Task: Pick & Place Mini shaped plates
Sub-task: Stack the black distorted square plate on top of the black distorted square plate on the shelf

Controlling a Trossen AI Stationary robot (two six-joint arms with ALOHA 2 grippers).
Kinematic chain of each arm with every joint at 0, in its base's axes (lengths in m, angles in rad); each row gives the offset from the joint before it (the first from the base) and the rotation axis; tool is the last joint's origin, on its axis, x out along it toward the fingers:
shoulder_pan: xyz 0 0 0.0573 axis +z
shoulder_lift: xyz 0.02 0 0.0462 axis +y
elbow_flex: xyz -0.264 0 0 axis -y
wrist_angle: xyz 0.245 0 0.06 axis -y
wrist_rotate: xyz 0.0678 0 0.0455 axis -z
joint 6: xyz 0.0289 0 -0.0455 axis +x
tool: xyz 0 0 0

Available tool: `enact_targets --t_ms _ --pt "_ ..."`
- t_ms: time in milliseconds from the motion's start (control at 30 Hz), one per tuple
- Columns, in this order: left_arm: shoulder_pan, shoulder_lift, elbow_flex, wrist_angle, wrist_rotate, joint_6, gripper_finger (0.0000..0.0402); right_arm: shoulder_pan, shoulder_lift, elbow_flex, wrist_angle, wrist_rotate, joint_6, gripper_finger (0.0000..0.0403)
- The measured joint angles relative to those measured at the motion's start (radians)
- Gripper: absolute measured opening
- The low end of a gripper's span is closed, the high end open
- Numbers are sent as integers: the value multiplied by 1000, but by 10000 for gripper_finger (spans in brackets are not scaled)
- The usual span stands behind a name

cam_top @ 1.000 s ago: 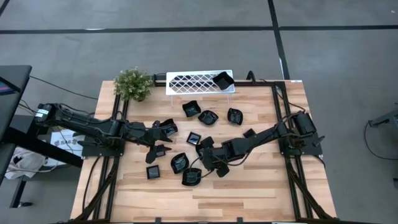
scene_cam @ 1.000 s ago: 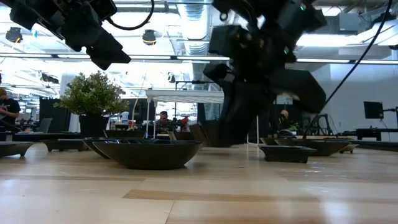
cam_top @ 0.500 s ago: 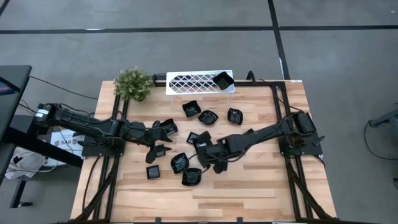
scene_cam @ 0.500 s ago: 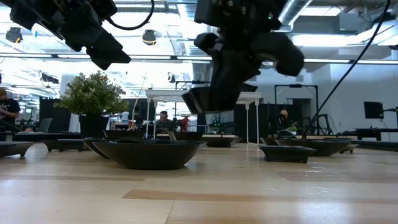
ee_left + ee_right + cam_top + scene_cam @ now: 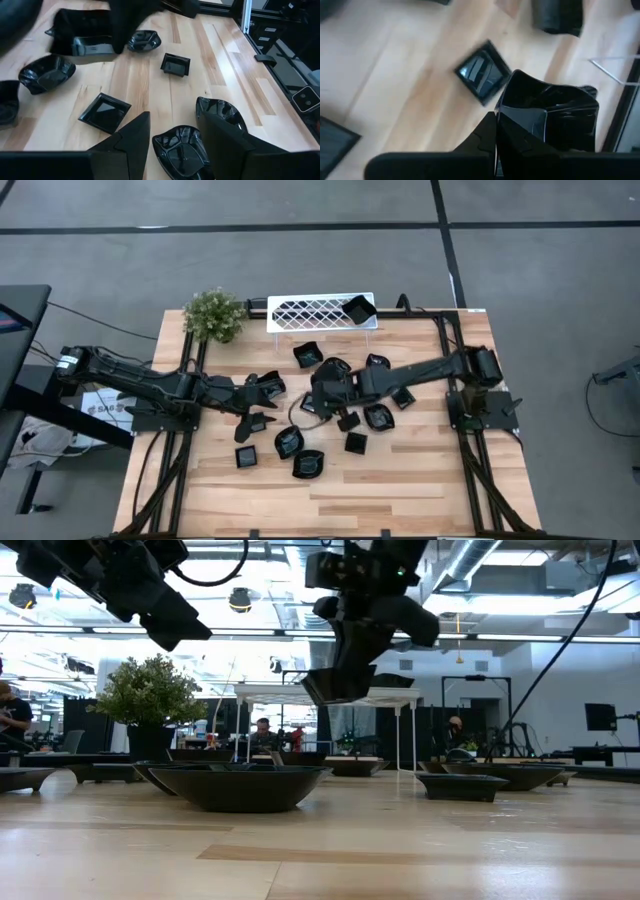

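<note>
Several mini shaped plates, glossy black, lie on the wooden table: (image 5: 308, 354), (image 5: 288, 442), (image 5: 378, 416). One more (image 5: 358, 308) sits at the right end of the white lattice rack. My right gripper (image 5: 318, 395) is over the table's middle, shut on a square plate (image 5: 555, 115); the low view shows that plate (image 5: 342, 686) high above the tabletop. My left gripper (image 5: 262, 406) hovers open at the left. Its fingers stand apart above a wavy-rimmed plate (image 5: 181, 150) on the table and touch nothing. My right gripper pinches one side wall of the square plate (image 5: 509, 111) between its two fingers. They slant steeply down from the table's right side. The plate is lifted clear of the table and sits just below the fingertips, about level (image 5: 342, 686). The fingers hide the exact place of contact.
The white lattice rack (image 5: 310, 312) stands at the far edge, with a small potted plant (image 5: 214, 315) to its left. Black frame rails (image 5: 445, 380) run along both sides. Bare wood lies along the near edge (image 5: 330, 505).
My right gripper has risen and gone toward the table's far edge, tipping a little, with the square plate. The plate was down among the others on the table and now hangs clear of it.
</note>
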Motion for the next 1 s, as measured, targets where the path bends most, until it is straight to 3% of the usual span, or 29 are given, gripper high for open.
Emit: enact_targets --t_ms 300,700,1000 --pt "0 0 0 16 -76 29 172 -120 -122 1 -27 -2 -24 1" --pt "2 0 0 20 -78 22 172 -334 -372 1 15 -2 -121 1" --pt "2 0 0 81 -79 22 172 -373 -422 1 34 -9 -104 1"
